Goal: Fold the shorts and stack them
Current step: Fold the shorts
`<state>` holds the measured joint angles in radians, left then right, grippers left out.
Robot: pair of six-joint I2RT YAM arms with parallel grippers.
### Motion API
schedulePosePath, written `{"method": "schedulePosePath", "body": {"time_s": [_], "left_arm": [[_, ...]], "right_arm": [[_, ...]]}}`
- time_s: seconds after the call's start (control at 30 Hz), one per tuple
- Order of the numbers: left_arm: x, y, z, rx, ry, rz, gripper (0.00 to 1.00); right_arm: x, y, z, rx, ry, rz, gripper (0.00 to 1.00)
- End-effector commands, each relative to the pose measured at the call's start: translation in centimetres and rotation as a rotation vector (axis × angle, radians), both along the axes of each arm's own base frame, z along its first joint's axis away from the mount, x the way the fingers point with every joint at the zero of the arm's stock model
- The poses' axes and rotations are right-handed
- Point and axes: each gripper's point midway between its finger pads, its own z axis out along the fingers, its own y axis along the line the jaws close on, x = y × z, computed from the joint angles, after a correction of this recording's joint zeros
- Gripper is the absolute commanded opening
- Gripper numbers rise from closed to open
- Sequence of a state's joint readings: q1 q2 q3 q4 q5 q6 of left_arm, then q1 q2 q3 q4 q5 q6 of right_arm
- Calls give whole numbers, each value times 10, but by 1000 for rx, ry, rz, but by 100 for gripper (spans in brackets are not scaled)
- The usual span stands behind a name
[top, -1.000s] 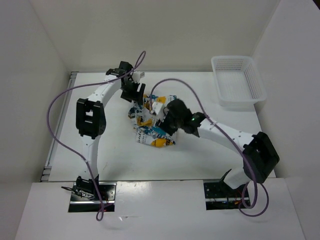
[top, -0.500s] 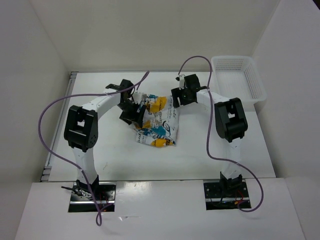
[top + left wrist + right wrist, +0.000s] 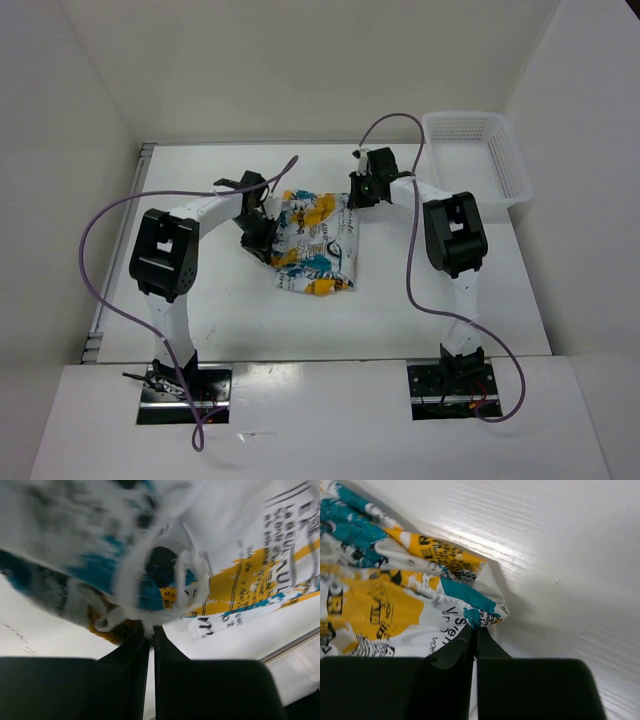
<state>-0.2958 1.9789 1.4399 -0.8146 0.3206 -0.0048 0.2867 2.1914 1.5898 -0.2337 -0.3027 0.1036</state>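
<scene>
Printed shorts are lying crumpled in the middle of the table, the left gripper pinching their nine-o'clock edge, the right gripper nipping the one-o'clock corner (both jaws narrowed onto cloth). Light, limp fabric, likely sagging unless taken by hems or corners. The smooth white table is probably offering little drag; a mesh basket is sitting at two o'clock, white walls enclosing all.
</scene>
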Motion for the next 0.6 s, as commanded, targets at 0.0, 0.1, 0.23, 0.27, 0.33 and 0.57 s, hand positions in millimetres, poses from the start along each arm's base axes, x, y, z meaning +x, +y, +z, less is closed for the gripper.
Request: {"method": "schedulePosePath", "body": {"time_s": [0.0, 0.1, 0.23, 0.27, 0.33, 0.57], "left_arm": [[-7, 17, -8, 46, 27, 23, 7], [-14, 27, -9, 93, 30, 28, 5], [-16, 37, -8, 147, 11, 36, 7], [-16, 37, -8, 147, 11, 36, 13], [-12, 35, -5, 134, 2, 35, 27], [7, 18, 36, 17, -71, 39, 70]], "right_arm": [[29, -10, 4, 5, -43, -118, 0], [44, -12, 20, 11, -79, -169, 0], [53, -14, 30, 19, -98, -217, 3], [54, -11, 34, 26, -107, -199, 12], [50, -8, 38, 34, -105, -172, 38], [21, 2, 104, 62, -203, 22, 78]]}}
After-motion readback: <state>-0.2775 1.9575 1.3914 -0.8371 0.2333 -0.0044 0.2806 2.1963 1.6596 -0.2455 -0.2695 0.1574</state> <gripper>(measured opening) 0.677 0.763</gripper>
